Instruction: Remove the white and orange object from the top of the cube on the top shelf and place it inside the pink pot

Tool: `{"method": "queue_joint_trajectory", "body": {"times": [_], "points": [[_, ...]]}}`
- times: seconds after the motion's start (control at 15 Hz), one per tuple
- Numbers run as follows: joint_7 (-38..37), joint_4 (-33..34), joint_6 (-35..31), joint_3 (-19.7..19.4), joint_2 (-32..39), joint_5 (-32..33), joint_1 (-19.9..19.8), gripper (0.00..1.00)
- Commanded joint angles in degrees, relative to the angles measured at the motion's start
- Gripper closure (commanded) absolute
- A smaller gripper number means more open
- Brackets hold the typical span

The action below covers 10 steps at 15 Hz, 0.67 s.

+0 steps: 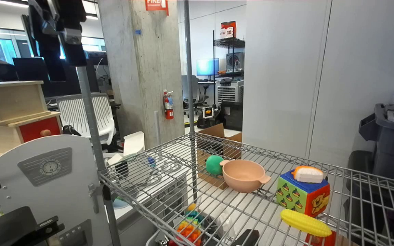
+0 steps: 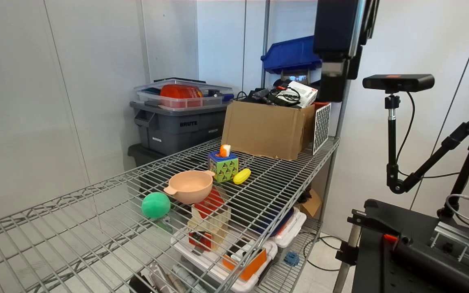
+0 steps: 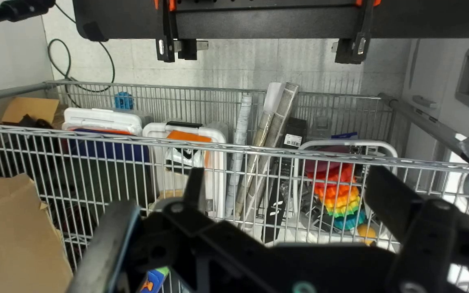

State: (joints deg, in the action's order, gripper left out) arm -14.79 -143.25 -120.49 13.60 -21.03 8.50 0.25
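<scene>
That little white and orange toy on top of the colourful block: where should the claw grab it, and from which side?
Probably from straight above, with the open claw pinching the middle of the white and orange toy across its narrower width. Both exterior views show it on the block, sides exposed and nothing over it; it seems longer one way than the other.

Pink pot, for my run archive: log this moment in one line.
jaws: open, empty | white and orange nigiri-like toy: on picture cube | pink pot: empty
</scene>
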Motion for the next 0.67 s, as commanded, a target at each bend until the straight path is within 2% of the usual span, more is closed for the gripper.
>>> {"method": "queue_joint_trajectory", "body": {"times": [0.0,0.33,0.6], "points": [[-2.20,4.92,-2.25,-3.41,4.24,-3.31,0.38,0.00],[-3.32,20.27,-0.73,-9.13,14.15,-11.13,-1.29,0.00],[-10.46,33.61,-2.45,-10.97,26.22,-16.10,-1.34,0.00]]}}
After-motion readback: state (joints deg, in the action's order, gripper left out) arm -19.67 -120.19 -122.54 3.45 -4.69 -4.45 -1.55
